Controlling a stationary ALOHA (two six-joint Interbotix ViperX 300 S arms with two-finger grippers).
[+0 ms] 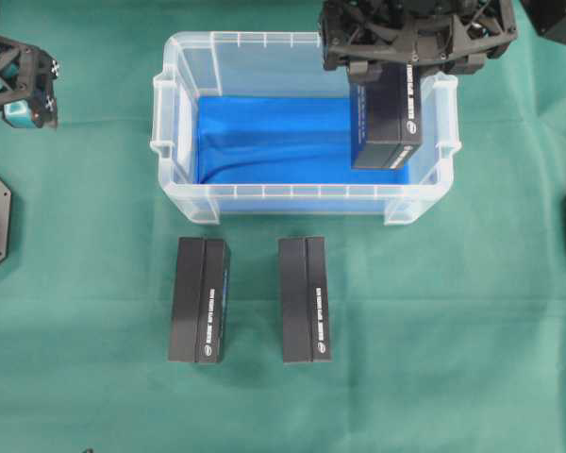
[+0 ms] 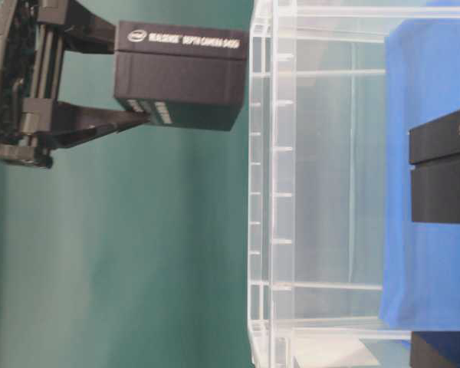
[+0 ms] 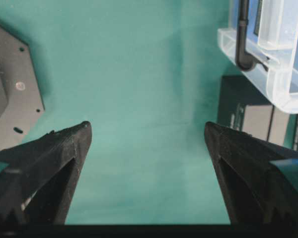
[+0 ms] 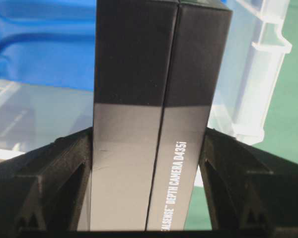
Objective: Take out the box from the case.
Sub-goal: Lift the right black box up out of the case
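box [image 4: 154, 124] clamped in right tool [image 4: 149, 163], above case [image 1: 184, 193]

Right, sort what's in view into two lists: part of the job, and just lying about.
Part of the job:
- case
- box, held over the case
- right gripper, shut on the box

Lying about:
- two black boxes on the green cloth
- left gripper, open, idle

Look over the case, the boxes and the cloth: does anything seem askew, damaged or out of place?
Nothing looks damaged. The right pincer holds one black box above the clear case. Two more boxes lie side by side on the green cloth. Only the case's blue lining is slightly wrinkled.
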